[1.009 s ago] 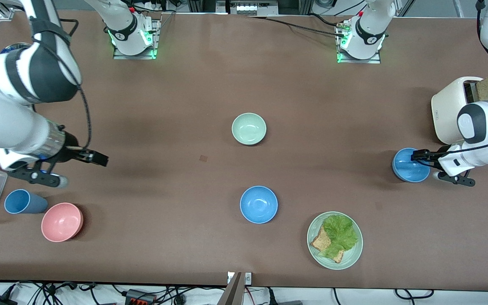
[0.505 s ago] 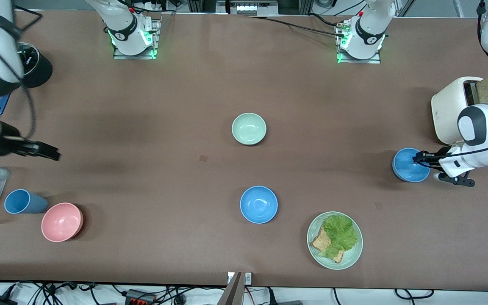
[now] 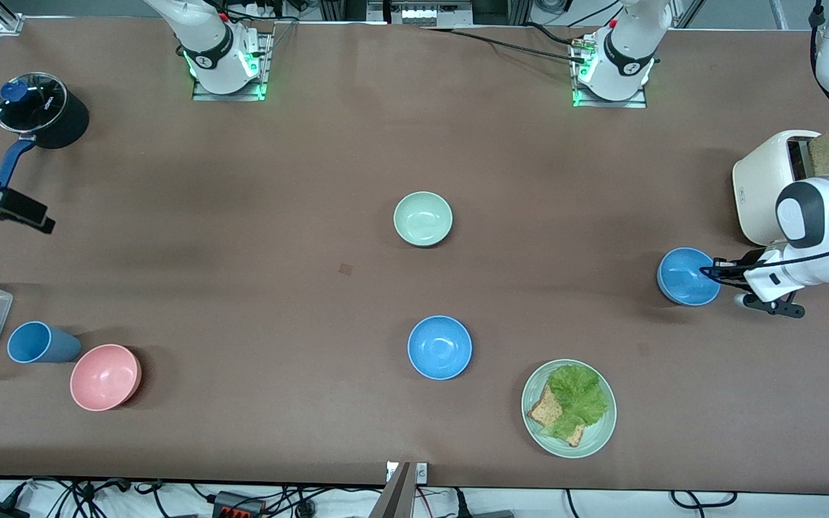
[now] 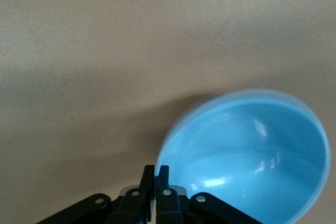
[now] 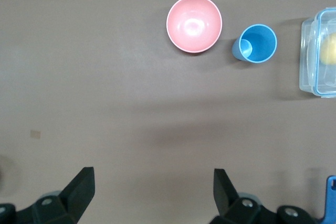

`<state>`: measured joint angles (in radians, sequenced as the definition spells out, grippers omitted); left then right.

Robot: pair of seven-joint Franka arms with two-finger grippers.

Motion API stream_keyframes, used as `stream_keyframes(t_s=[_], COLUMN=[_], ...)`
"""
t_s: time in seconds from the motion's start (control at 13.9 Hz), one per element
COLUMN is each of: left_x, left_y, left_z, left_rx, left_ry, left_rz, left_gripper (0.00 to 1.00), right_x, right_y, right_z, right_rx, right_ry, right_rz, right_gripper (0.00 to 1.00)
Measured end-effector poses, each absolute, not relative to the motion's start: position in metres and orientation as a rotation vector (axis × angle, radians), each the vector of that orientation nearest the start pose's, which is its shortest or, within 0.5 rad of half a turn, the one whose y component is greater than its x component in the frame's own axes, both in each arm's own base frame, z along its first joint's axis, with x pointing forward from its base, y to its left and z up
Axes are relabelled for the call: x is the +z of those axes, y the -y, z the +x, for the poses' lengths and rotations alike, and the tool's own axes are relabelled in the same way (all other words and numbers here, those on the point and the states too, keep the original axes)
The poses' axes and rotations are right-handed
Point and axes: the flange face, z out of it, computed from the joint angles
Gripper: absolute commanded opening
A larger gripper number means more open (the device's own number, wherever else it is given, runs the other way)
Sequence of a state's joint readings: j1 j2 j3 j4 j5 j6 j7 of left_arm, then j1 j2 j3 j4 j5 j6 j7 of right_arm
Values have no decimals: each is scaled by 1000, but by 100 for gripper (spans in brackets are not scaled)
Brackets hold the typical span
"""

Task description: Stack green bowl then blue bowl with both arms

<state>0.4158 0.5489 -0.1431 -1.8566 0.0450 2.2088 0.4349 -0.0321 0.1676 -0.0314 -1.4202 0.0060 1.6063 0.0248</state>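
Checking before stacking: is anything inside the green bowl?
Nothing shows inside the green bowl; its whole inner surface is visible and bare. What lies under it is covered by the bowl itself.

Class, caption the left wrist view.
Left gripper shut on the rim of a blue bowl above the brown table.

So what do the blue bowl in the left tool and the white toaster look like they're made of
Small round blue bowl: likely smooth plastic or melamine, semi-gloss, judging by soft highlights inside. Boxy white toaster: seemingly matte plastic or painted metal, an even, glare-free surface.
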Motion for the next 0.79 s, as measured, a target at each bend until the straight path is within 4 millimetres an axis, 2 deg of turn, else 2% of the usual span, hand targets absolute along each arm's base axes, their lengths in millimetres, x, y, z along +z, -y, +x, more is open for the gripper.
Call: stream_keyframes(t_s=[0.29, 0.58, 0.79], left_x=[215, 240, 266], left_y=[-164, -149, -117], left_z=[598, 607, 613], left_rx=[301, 431, 477], left_ry=[-271, -230, -161], left_rz=[-3264, -3337, -3396], left_gripper=[1, 0, 0], right_x=[597, 584, 571], right_y=[38, 38, 37], right_z=[591, 574, 562], right_rx=[26, 30, -3], right_ry=[-136, -136, -133], right_rz=[-3146, -3146, -3145], right_gripper=[100, 100, 100])
